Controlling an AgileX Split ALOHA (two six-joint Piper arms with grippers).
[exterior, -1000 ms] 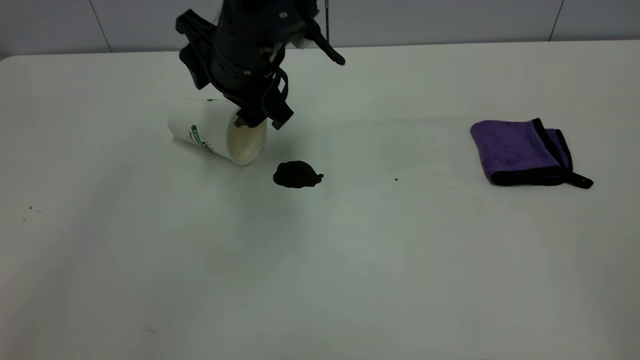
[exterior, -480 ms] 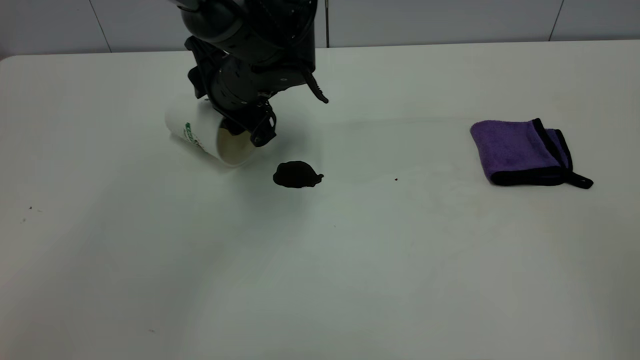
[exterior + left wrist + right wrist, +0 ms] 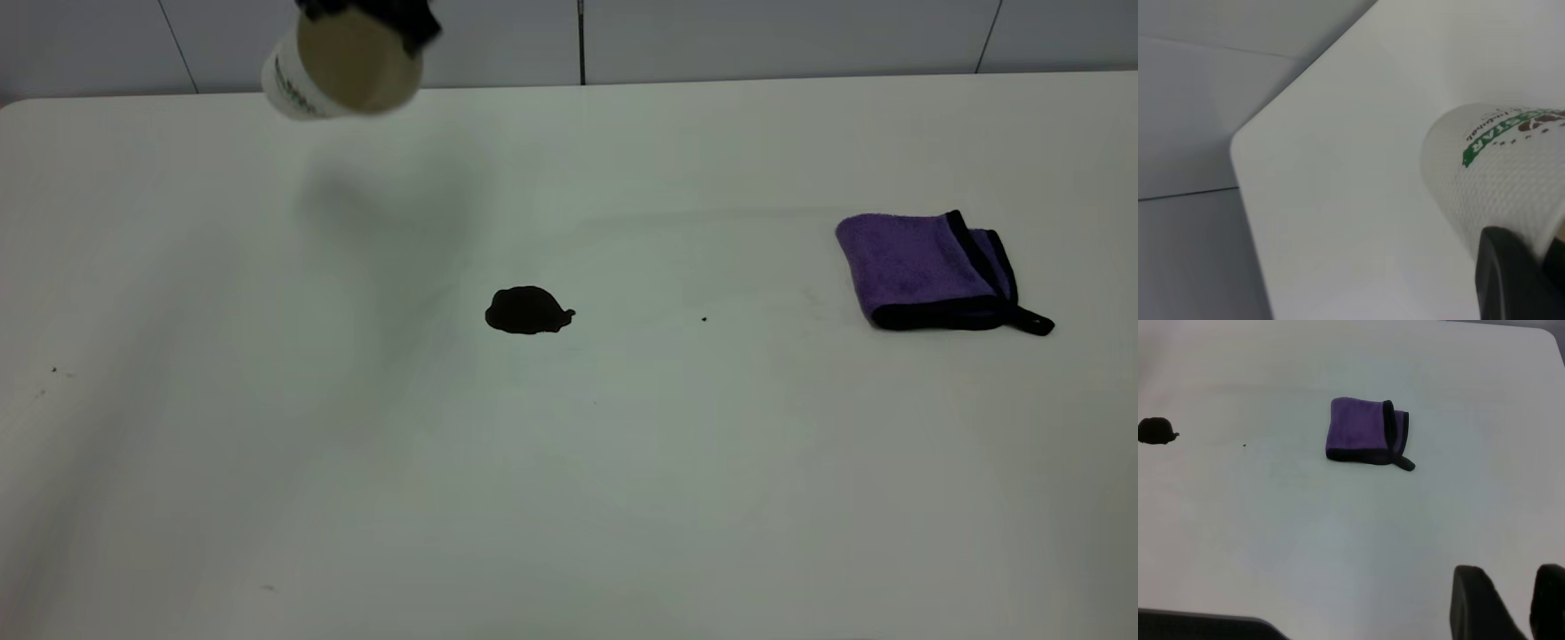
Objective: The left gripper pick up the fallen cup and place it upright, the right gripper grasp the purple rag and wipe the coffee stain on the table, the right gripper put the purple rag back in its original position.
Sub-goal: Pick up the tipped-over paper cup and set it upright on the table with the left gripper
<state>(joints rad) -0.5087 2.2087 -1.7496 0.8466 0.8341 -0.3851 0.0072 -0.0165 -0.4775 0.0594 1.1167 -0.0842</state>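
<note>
Left hand (image 3: 369, 13) gripping cup (image 3: 338, 67) aloft (mouth tilted outward), coffee stain (image 3: 528, 311) well below, purple rag (image 3: 925, 269) far right

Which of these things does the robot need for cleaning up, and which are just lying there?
Needed for the job:
- white paper coffee cup with a green logo, held up in the air by the left gripper
- folded plush purple rag with black edging
- dark glossy coffee stain
- plain white table
- right gripper, waiting above the table

Just lying there:
- tiny dark speck between stain and rag
</note>
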